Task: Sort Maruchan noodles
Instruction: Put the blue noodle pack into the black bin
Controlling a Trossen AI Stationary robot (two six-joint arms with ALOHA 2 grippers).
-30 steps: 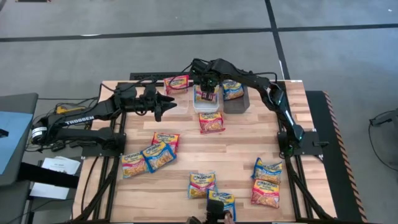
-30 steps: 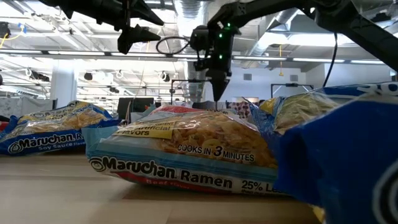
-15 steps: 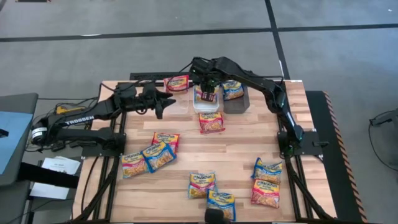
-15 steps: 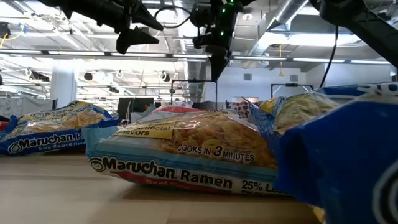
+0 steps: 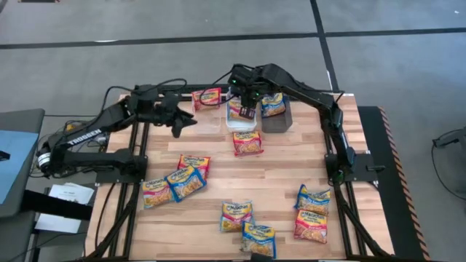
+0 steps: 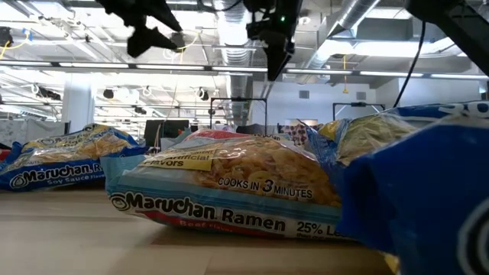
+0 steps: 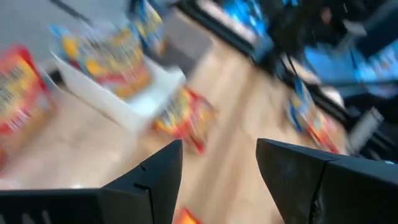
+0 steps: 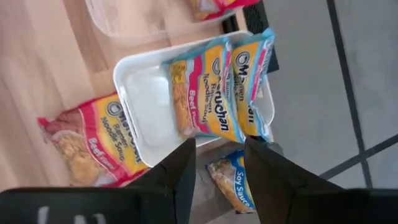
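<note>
My two arms are dark, with black cables along them. My left arm (image 5: 91, 135) carries white "TROSSEN" letters. My fingers (image 8: 180, 171) are matte black wedges.

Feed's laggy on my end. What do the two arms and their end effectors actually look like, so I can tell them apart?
Both arms are matte black, jointed, with black cables looping along them. The left arm carries white "TROSSEN" lettering on its lower link; the right arm shows none here. The left end effector and right end effector each end in two dark, flat, tapered fingers. Small green lights glow near the right wrist.
</note>
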